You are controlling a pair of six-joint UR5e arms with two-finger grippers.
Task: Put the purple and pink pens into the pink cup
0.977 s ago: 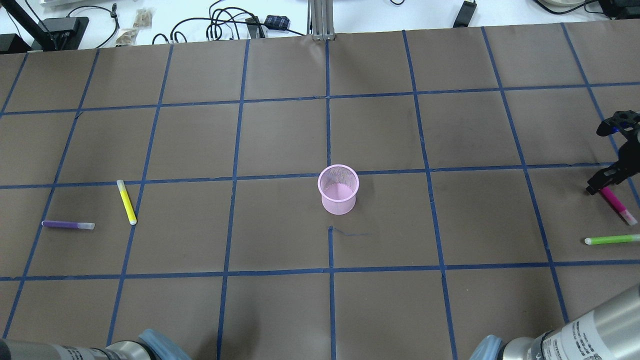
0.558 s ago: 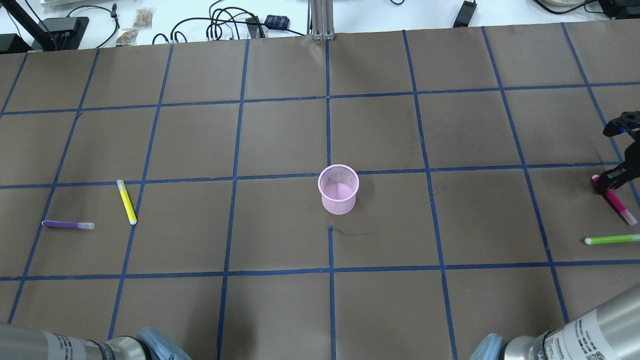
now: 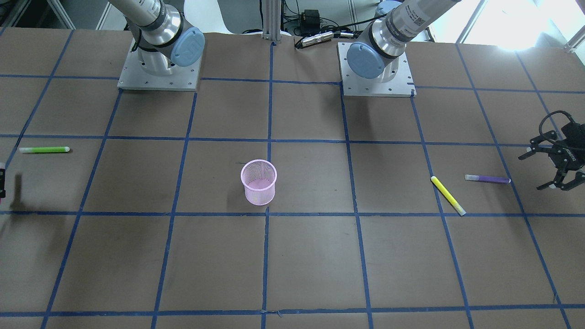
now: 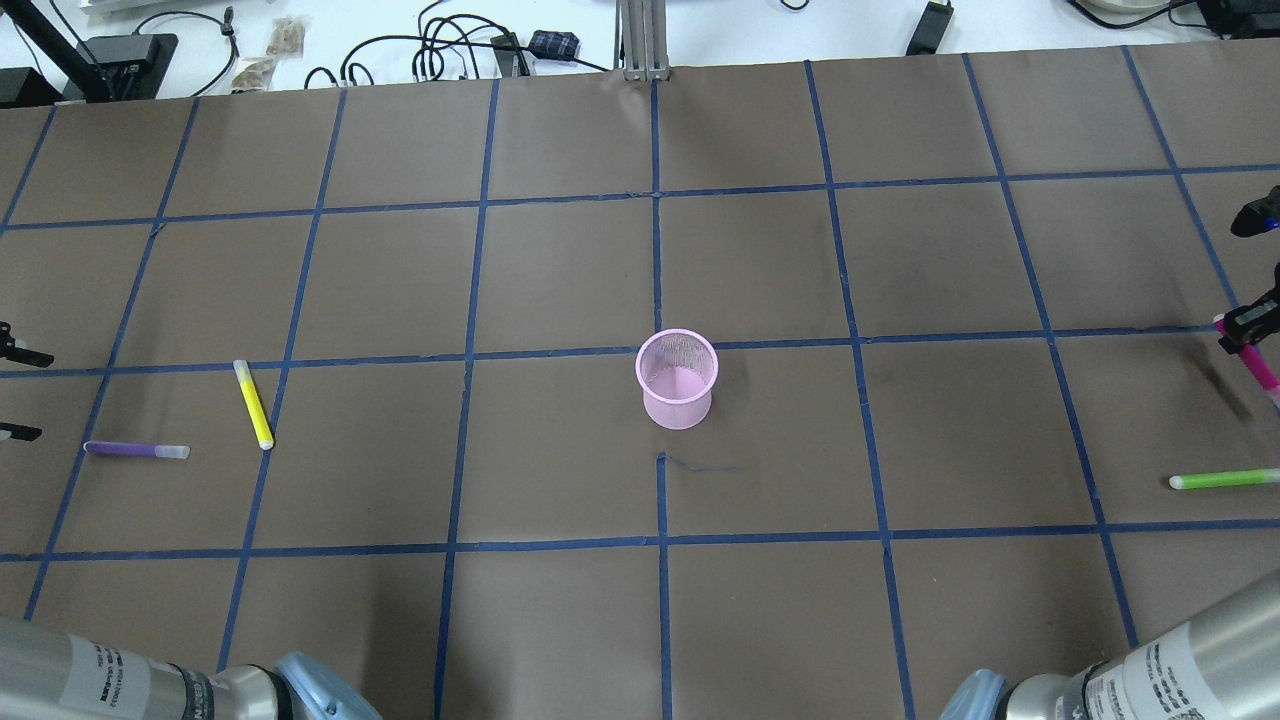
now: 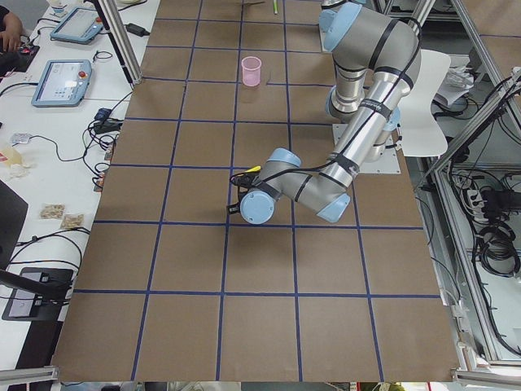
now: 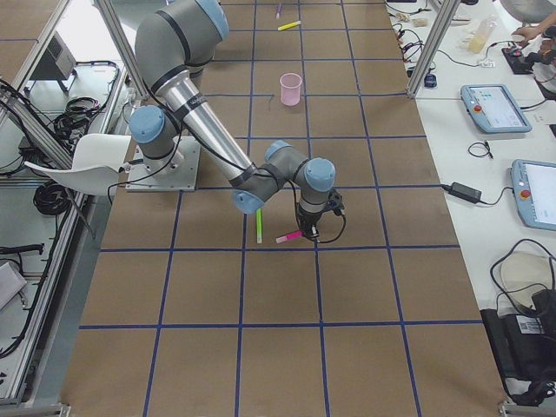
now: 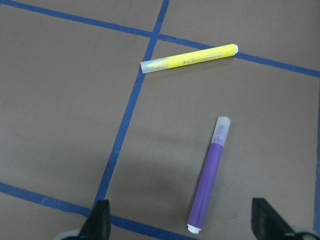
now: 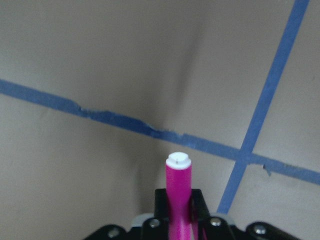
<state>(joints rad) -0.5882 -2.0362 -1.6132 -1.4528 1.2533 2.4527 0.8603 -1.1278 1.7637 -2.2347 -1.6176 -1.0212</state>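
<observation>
Out at the worktop's [image 4: 560, 280] right edge, right pincer [image 4: 1242, 326] pinches the slick round pink pen [image 4: 1259, 366], now lifted; left pincer [image 3: 531, 172] is spread.

Seen from overhead, a yellow highlighter [image 4: 253, 404] lies flat on the table [image 4: 560, 270], well left of the aluminium post [image 4: 640, 38]. A green highlighter [image 4: 1225, 479] lies far right of it.

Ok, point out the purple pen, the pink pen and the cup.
purple pen [image 7: 207, 182]: left wrist view, middle of its barrel.
pink pen [image 8: 178, 180]: right wrist view, barrel just below the white tip.
cup [image 4: 678, 408]: overhead view, its outer wall.
</observation>
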